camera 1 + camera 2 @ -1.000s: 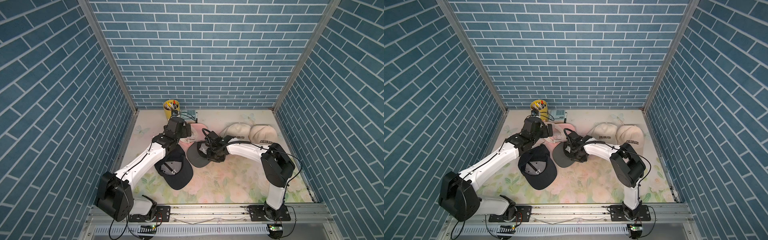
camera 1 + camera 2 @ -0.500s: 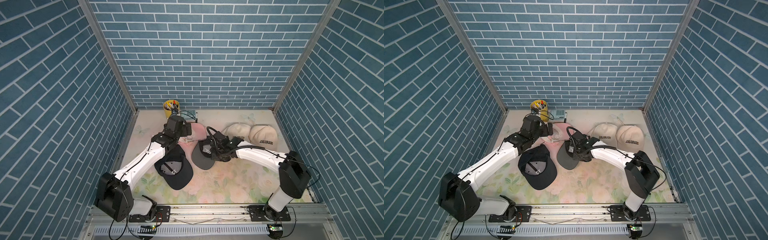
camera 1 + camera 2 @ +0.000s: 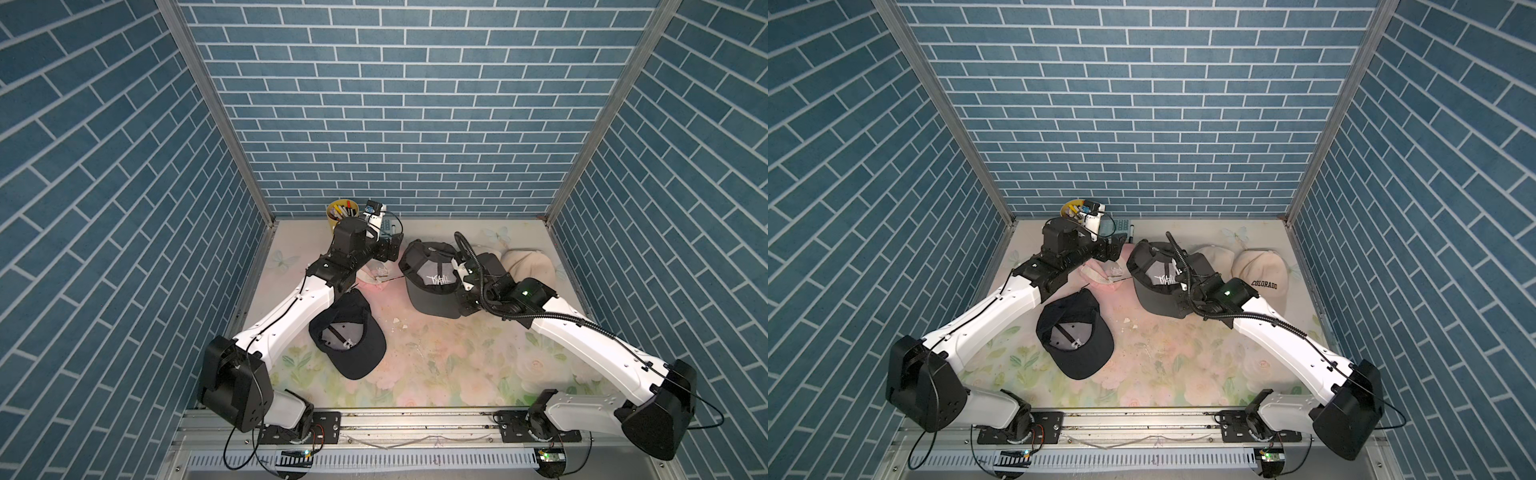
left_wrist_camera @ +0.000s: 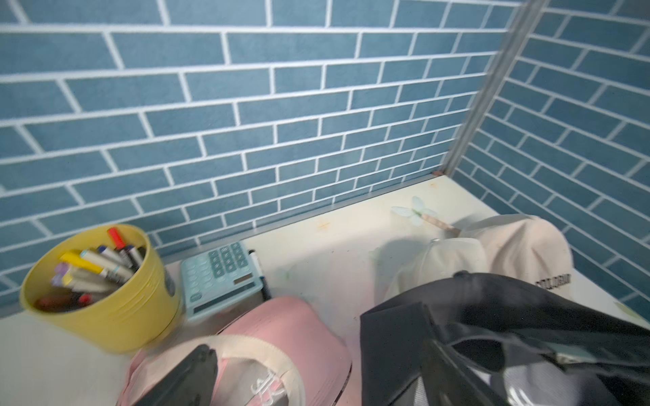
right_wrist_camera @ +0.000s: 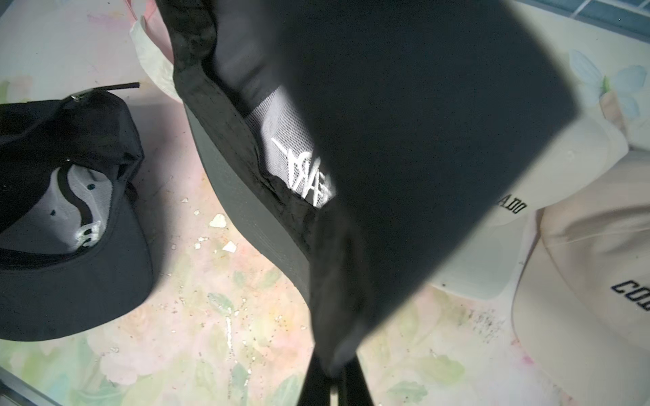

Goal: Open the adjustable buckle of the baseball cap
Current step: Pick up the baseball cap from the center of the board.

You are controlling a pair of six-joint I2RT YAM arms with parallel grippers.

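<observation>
My right gripper is shut on the edge of a dark grey baseball cap with a white stitched logo. The cap hangs off the table, inside facing up, in both top views. My left gripper is open just left of that cap, above a pink cap. One of its fingers is right at the dark cap's rim, the other finger over the pink cap's band. I cannot make out the adjustable buckle clearly.
A black cap lies upside down at front left. Two beige caps sit at the back right. A yellow cup of markers and a teal calculator stand by the back wall.
My right gripper has shut on the dark grey cap, lifted it and carried it to the right. The left gripper has stayed over the pink cap.
</observation>
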